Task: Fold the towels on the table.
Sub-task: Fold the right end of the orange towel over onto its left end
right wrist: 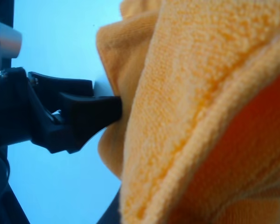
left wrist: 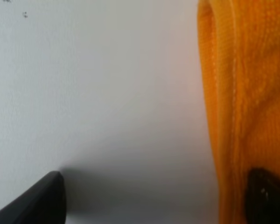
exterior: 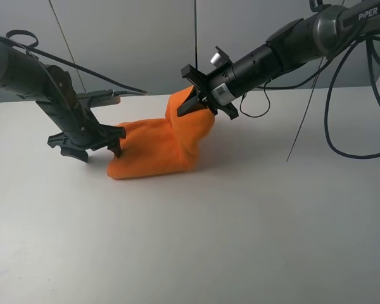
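On table [exterior: 253, 228], fuzzy orange towel [exterior: 155, 155] (one end lifted), right tool [exterior: 199, 106] pinching it, left tool [exterior: 96, 149] spread.

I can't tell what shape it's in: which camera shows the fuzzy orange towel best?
The exterior high view: the whole fuzzy orange microfibre towel lies bunched on the plain white table, one part held up by the right gripper. Both wrist views show only close-up patches of its pile and stitched edge.

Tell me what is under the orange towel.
Only the white table shows around the towel's lower edge. The right gripper holds one end raised. Anything beneath the bunched cloth is covered.
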`<move>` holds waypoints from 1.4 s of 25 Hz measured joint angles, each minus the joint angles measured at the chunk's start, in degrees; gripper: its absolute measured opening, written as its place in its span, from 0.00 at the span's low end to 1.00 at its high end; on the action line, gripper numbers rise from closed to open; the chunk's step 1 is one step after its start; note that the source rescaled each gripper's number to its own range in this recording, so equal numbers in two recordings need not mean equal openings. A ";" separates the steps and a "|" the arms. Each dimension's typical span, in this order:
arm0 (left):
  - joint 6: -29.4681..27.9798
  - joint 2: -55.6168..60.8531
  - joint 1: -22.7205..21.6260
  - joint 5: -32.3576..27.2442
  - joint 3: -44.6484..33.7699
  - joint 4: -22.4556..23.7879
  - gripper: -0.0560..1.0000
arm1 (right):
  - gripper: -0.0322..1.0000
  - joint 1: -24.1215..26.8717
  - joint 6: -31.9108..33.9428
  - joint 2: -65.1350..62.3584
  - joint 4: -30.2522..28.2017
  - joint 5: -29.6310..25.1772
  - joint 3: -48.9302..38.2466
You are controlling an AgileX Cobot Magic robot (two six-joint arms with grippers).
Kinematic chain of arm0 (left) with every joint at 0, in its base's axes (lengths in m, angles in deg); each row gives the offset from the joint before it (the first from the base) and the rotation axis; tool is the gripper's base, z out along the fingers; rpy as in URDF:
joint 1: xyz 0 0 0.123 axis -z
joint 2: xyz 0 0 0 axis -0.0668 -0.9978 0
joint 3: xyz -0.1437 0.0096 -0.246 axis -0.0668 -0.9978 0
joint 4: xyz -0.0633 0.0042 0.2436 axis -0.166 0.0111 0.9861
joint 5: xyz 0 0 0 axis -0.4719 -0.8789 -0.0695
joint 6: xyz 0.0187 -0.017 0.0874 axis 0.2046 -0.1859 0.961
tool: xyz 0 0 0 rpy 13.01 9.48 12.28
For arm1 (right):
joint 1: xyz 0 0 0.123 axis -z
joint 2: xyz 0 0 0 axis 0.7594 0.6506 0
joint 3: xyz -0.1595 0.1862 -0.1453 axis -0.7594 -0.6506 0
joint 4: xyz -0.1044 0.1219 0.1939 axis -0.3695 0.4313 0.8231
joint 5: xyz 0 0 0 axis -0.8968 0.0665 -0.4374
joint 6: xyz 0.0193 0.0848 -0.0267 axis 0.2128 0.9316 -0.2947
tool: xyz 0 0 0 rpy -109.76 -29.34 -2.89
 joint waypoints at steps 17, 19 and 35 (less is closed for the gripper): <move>0.00 0.00 0.00 -0.68 0.00 1.95 0.99 | 0.07 -8.09 -1.96 2.60 13.46 9.59 0.48; 0.00 0.00 0.00 -0.68 0.00 1.95 0.99 | 0.07 -9.11 -3.07 4.01 16.65 8.79 0.74; -0.11 0.00 0.00 -0.90 0.00 4.52 0.99 | 0.07 -10.36 -3.34 9.56 22.79 8.28 3.59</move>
